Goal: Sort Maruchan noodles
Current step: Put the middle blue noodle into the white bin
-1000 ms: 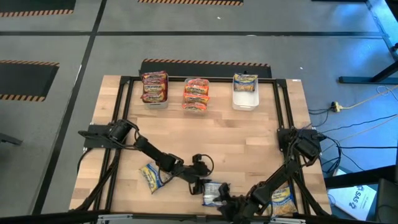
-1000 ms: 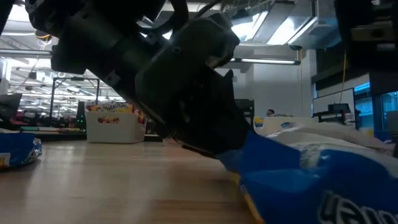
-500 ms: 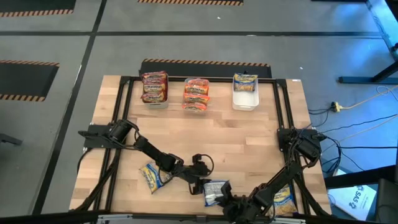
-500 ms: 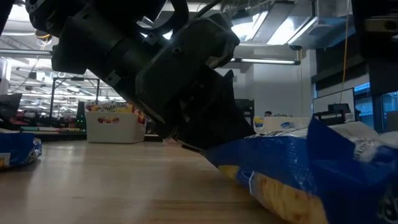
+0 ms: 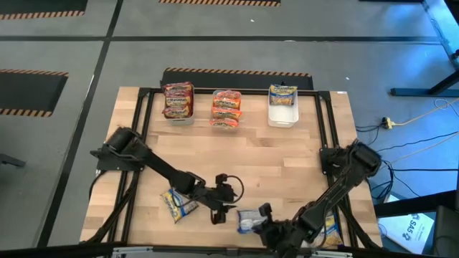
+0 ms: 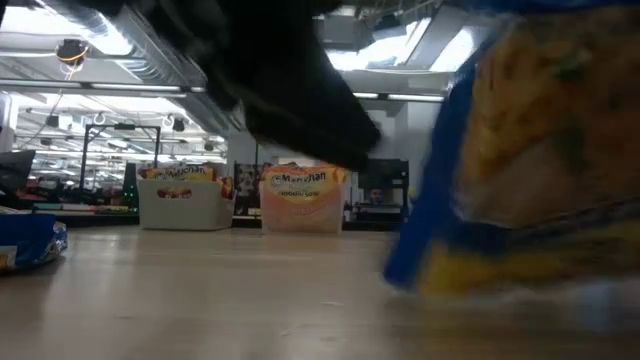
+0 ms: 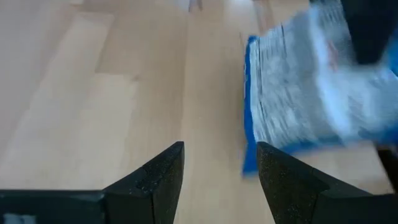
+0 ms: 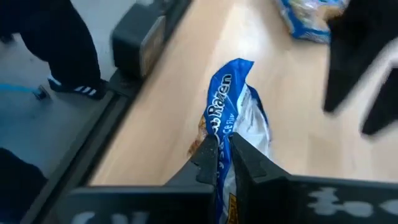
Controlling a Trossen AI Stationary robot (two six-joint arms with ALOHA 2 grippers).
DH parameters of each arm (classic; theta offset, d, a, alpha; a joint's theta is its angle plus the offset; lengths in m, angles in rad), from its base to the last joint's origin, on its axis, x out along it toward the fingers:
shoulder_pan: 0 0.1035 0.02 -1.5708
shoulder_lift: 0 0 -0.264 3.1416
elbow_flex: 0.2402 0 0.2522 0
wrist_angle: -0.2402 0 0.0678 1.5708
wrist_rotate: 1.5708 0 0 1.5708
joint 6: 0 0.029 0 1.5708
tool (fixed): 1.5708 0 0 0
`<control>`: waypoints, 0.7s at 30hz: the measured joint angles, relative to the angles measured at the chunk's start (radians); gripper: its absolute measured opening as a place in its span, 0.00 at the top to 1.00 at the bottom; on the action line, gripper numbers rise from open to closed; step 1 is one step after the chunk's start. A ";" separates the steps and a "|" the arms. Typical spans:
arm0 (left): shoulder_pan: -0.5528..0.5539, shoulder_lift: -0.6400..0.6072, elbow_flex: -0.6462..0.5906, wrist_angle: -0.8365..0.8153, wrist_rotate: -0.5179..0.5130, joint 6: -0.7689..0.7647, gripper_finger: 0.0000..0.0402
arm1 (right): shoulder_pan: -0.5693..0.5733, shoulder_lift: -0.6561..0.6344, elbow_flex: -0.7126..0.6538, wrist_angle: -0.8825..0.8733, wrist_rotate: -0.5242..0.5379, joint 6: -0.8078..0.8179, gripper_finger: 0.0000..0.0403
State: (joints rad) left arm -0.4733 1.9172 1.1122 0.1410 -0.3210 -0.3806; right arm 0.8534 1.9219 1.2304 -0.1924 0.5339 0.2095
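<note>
My right claw (image 8: pixel 222 163) clenches the crinkly blue-and-white ramen packet (image 8: pixel 235 112) at frame bottom — long axis running ahead; left claw (image 7: pixel 219 168) released, beside it.

Industrial lab or workshop hall: grey floor (image 5: pixel 64 50) carried hazard-striped tape (image 5: pixel 237 72), wooden bench (image 5: pixel 272 158) sat in black frame, overhead strip lights (image 6: pixel 80 45), loose cables (image 5: pixel 416 118).

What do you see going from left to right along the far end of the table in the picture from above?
A white bin of dark red-and-yellow crinkly noodle packets → a stack of pink-orange crinkly noodle packets → a white rectangular plastic bin with a blue-yellow-white noodle packet inside.
</note>
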 joint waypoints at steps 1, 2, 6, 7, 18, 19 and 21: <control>-0.003 -0.023 0.000 -0.035 -0.004 0.009 0.52 | -0.004 -0.025 0.000 -0.027 -0.007 0.017 1.00; -0.007 -0.039 0.000 -0.038 -0.007 0.019 0.52 | -0.013 -0.047 0.000 -0.038 -0.018 0.028 1.00; -0.030 -0.094 0.000 -0.064 -0.046 0.073 0.52 | -0.053 -0.116 0.001 -0.082 -0.129 0.087 1.00; -0.037 -0.101 0.000 -0.063 -0.050 0.086 0.52 | -0.066 -0.124 0.001 -0.087 -0.152 0.095 1.00; -0.072 -0.107 0.000 0.022 -0.009 0.147 0.43 | -0.199 -0.204 0.001 -0.143 -0.251 0.132 1.00; -0.069 -0.107 0.000 0.021 0.027 0.148 0.41 | -0.202 -0.216 0.001 -0.148 -0.258 0.131 1.00; -0.060 -0.107 0.000 0.018 0.091 0.147 0.37 | -0.200 -0.243 0.001 -0.170 -0.263 0.132 1.00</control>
State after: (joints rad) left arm -0.5334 1.8103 1.1122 0.1588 -0.2302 -0.2338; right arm 0.6529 1.6789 1.2316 -0.3625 0.2710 0.3420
